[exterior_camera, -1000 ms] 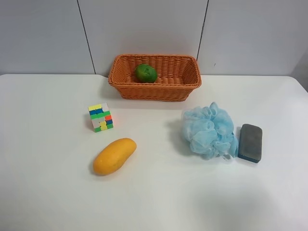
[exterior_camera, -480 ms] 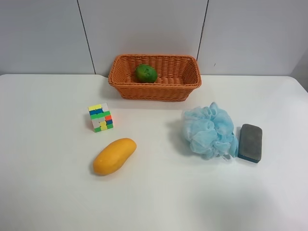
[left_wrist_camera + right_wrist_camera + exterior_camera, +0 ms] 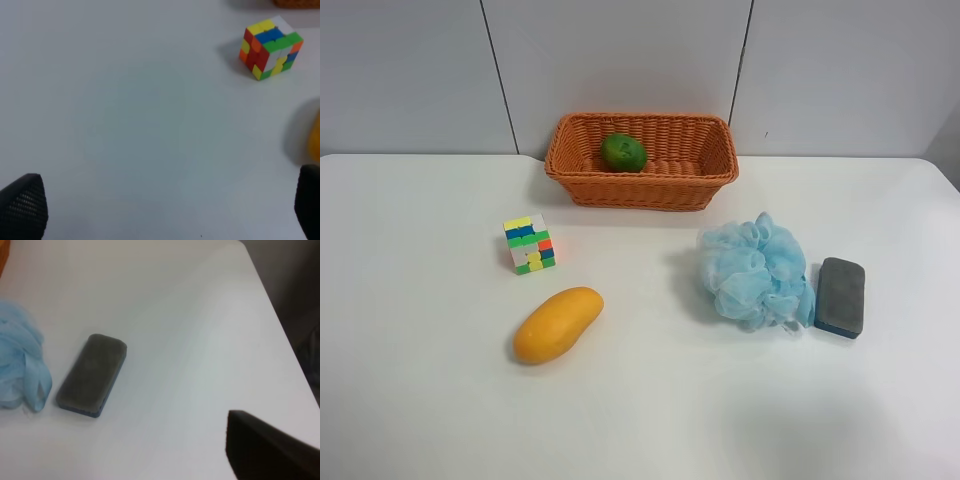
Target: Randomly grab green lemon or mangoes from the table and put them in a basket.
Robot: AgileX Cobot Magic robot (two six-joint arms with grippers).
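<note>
One fruit remains: mango (image 3: 558, 324) at 7 o'clock on table (image 3: 640, 420), lemon (image 3: 622, 151) in basket (image 3: 642, 190). Left gripper (image 3: 165, 210) spread; right's state unclear. Mango may roll if pinched off-centre

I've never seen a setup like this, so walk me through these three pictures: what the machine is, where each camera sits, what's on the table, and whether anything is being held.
The machine is a robot with two arms, each ending in a gripper. One picture comes from a camera mounted high, looking down at the white table; neither arm appears in it.

It shows an orange basket with the green lemon already inside. On the table lie a yellow mango, a colourful puzzle cube, a blue bath pouf and a grey eraser-like block.

The other two pictures come from cameras on the wrists. The left one sees the cube and two dark fingertips of the left gripper, spread apart with bare table between them. The right one sees the grey block and one dark part of its gripper at the edge; its state is unclear. Nothing appears to be held.
</note>
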